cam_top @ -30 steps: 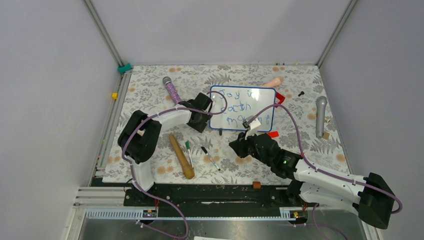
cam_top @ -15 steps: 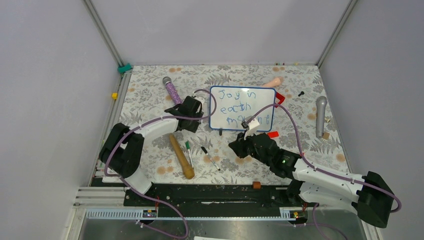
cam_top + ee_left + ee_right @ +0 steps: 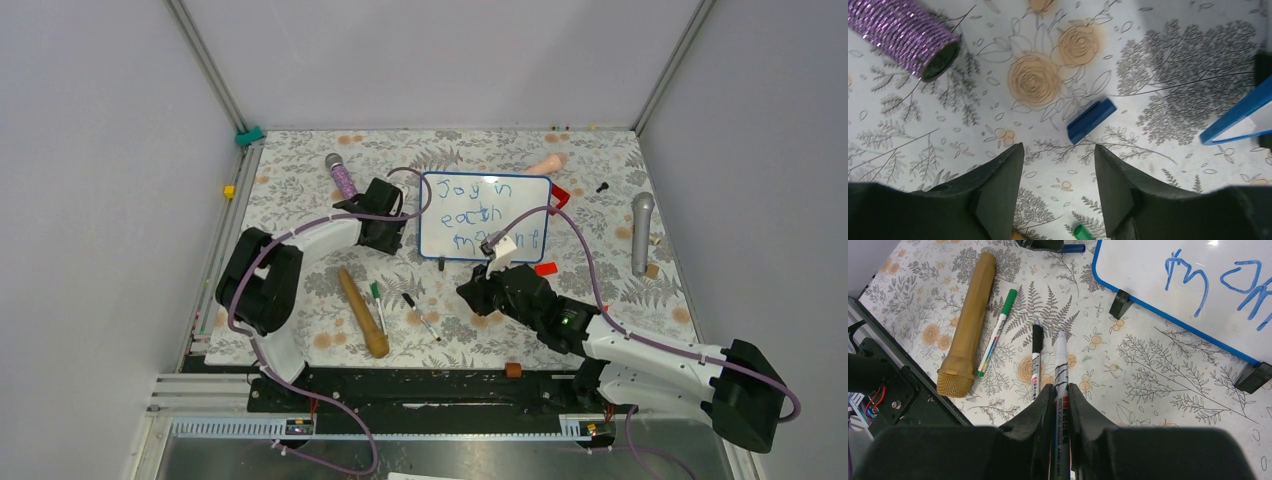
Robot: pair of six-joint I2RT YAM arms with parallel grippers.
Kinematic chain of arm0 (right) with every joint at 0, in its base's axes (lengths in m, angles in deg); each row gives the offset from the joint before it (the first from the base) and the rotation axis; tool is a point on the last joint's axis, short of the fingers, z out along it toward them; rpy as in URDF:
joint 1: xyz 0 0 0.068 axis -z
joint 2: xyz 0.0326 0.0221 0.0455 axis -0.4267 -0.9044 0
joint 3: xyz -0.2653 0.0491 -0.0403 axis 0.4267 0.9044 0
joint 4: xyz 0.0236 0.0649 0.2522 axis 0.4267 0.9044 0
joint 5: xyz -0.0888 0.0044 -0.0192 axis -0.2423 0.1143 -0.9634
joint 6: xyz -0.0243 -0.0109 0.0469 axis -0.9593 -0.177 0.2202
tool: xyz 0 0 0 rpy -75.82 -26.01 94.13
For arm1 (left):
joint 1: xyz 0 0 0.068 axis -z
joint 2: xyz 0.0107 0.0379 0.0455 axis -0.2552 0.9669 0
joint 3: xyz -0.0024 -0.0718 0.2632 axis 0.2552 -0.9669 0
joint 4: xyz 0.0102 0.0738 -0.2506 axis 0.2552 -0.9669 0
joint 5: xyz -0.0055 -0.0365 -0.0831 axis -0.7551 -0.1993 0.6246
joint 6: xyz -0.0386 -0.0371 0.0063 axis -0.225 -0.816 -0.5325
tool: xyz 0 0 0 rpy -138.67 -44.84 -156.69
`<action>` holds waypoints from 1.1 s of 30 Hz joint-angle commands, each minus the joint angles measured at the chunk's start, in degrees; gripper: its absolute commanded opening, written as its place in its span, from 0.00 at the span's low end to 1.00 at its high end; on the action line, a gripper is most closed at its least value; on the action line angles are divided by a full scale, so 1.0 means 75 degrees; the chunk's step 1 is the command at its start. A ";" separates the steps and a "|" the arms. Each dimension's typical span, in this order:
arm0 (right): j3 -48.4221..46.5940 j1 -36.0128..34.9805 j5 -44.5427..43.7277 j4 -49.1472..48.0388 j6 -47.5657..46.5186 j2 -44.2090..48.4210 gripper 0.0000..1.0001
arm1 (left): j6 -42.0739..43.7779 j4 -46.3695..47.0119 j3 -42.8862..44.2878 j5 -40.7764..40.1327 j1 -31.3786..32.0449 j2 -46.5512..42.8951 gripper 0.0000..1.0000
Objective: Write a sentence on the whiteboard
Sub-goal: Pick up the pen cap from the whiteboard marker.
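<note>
The whiteboard (image 3: 530,215) stands at mid-table, blue-framed, with the sentence (image 3: 478,213) in three lines of blue handwriting. Its corner shows in the left wrist view (image 3: 1243,112) and its near edge in the right wrist view (image 3: 1143,270). My left gripper (image 3: 384,226) hovers just left of the board, open (image 3: 1058,150), nothing between its fingers; a blue marker cap (image 3: 1091,120) lies ahead of them. My right gripper (image 3: 478,293) is in front of the board, shut (image 3: 1060,387) on an uncapped whiteboard marker (image 3: 1060,365) that points at the tablecloth.
A gold microphone (image 3: 362,312), a green marker (image 3: 377,305) and a black marker (image 3: 420,315) lie near the front. A purple microphone (image 3: 343,180) lies behind my left gripper. A grey microphone (image 3: 640,232) and small red pieces (image 3: 546,268) sit to the right.
My left gripper has drawn back leftward from the whiteboard's left edge, staying open. The right gripper with the marker has barely moved.
</note>
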State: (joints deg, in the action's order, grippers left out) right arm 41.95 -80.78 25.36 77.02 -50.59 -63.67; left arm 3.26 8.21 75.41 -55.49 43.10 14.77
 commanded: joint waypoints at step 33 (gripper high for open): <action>-0.0725 -0.0061 0.0143 0.0132 0.0046 -0.0502 0.00 | -0.0443 -0.0798 0.1744 0.0109 -0.0081 0.1713 0.26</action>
State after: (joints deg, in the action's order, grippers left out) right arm 39.44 -80.78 26.72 78.33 -50.59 -67.14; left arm 1.01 2.95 87.87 -54.31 42.86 26.83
